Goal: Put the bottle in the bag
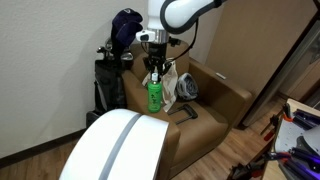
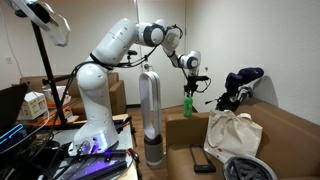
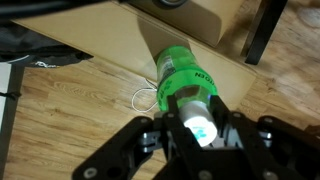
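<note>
**Claw closed on the bottle at the sofa arm**

The claw (image 1: 153,68) comes down from above and is closed narrow on the top of the bottle (image 1: 155,97). In the wrist view its two fingers (image 3: 150,140) press on both sides of the white cap, and the green body with the pale label points away from the camera.

In both exterior views the bottle is upright, over the brown arm of the sofa (image 1: 225,88). I cannot tell if its bottom touches the arm or is a little above it.

The bag (image 1: 170,84) sits on the seat of the sofa. In an exterior view it looks just beside the bottle, and in an exterior view from the side the bag (image 2: 231,135) is clearly apart from it. The bottle is outside the bag.

A small dark grey-blue item (image 1: 187,90) lies next to the bag, and a black golf bag (image 1: 108,80) stands behind the sofa arm.
</note>
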Available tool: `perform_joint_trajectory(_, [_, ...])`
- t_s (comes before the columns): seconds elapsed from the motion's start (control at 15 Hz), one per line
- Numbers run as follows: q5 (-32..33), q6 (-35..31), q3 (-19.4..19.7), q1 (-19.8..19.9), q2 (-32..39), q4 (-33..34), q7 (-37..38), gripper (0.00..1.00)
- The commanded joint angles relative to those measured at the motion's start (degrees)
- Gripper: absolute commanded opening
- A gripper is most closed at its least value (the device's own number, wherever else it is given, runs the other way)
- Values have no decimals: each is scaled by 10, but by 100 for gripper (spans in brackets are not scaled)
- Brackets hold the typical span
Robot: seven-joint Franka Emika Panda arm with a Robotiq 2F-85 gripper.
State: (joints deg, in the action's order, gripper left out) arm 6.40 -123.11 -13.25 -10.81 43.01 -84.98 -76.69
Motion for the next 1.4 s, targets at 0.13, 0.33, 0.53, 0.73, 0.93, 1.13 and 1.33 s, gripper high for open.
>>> perform_joint_trajectory(0.13, [3,-9,5,10,-19,-16,10,11])
perform_joint_trajectory(0.33, [-1,-34,13,21,-36,-30,23,11])
perform_joint_trajectory(0.53, [0,-59,23,34,-55,-42,35,11])
perform_joint_trajectory(0.73, [3,-76,37,42,-66,-39,58,11])
perform_joint_trajectory(0.93, [8,-94,53,49,-73,-27,87,11])
perform_joint_trajectory(1.13, [11,-111,63,54,-81,-20,105,11])
perform_joint_trajectory(1.33, [16,-117,72,54,-91,-18,121,11])
